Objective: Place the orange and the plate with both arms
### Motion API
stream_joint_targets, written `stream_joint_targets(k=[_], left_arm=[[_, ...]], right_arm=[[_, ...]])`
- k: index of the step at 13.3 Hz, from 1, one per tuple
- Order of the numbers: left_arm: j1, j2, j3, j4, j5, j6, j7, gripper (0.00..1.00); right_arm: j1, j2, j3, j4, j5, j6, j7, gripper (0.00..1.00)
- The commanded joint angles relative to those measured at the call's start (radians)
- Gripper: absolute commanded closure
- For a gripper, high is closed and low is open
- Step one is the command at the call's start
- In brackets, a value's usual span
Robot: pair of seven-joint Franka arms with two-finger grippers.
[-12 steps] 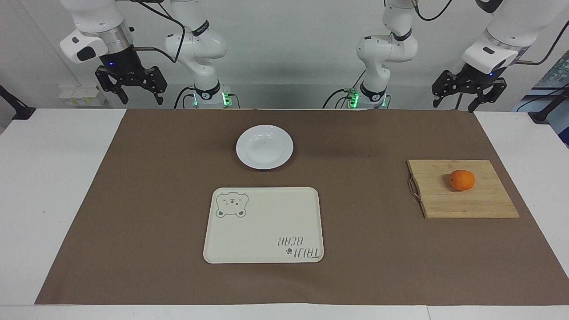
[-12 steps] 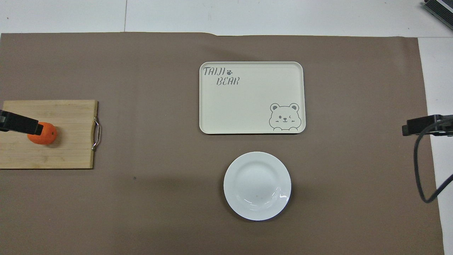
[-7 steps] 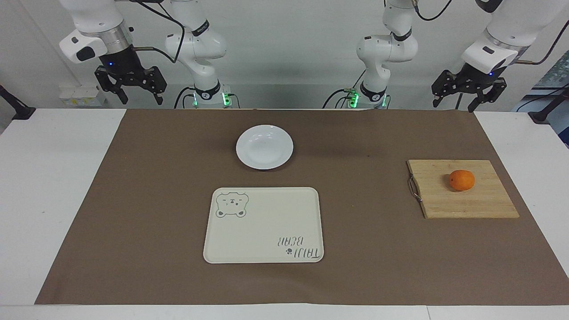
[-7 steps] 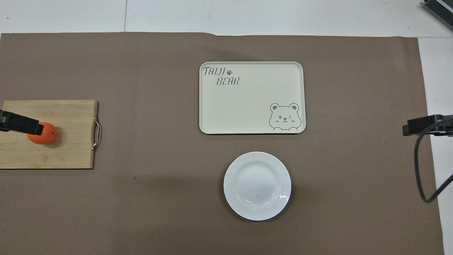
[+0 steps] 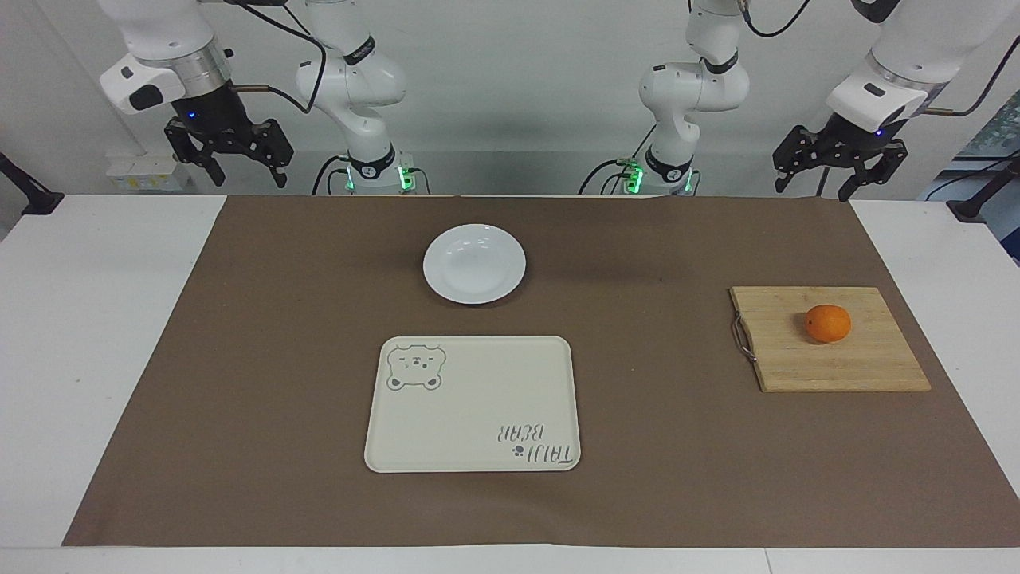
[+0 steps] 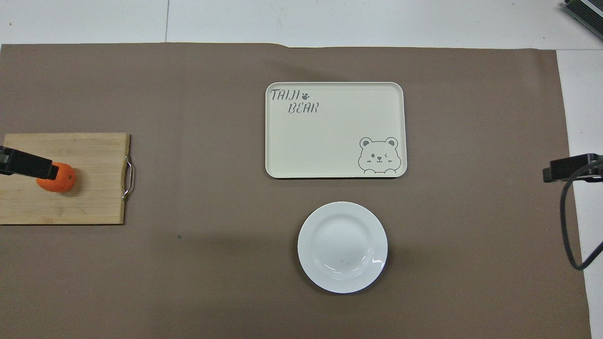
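The orange [image 5: 828,323] sits on a wooden cutting board [image 5: 829,363] toward the left arm's end of the table; it also shows in the overhead view [image 6: 59,180]. The white plate [image 5: 474,264] lies empty on the brown mat, nearer to the robots than the tray; the overhead view shows it too [image 6: 342,247]. My left gripper [image 5: 833,177] hangs open and empty, high over the left arm's end of the table. Its tip [image 6: 26,164] overlaps the orange in the overhead view. My right gripper [image 5: 239,169] hangs open and empty, high over the right arm's end of the table.
A cream rectangular tray with a bear drawing [image 5: 473,403] lies empty, farther from the robots than the plate. The cutting board has a metal handle [image 5: 742,337] on its edge toward the tray. A brown mat [image 5: 263,359] covers most of the white table.
My right gripper has drifted very slightly outward toward its end of the table. My left gripper has not moved. The orange, plate and tray have not moved.
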Motion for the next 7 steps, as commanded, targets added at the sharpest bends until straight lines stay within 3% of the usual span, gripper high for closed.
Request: stream_joint_targets(k=[1,7], left_arm=[[0.012,-0.005,-0.008,0.01,-0.009,-0.006,0.003,0.0],[0.013,-0.006,-0.008,0.007,-0.009,-0.011,0.005,0.0]], right_arm=[[-0.014,-0.003,0.007,-0.002,-0.012,-0.003,-0.03,0.0],[-0.008,-0.024,0.006,-0.034,-0.011,-0.003,-0.058,0.0]])
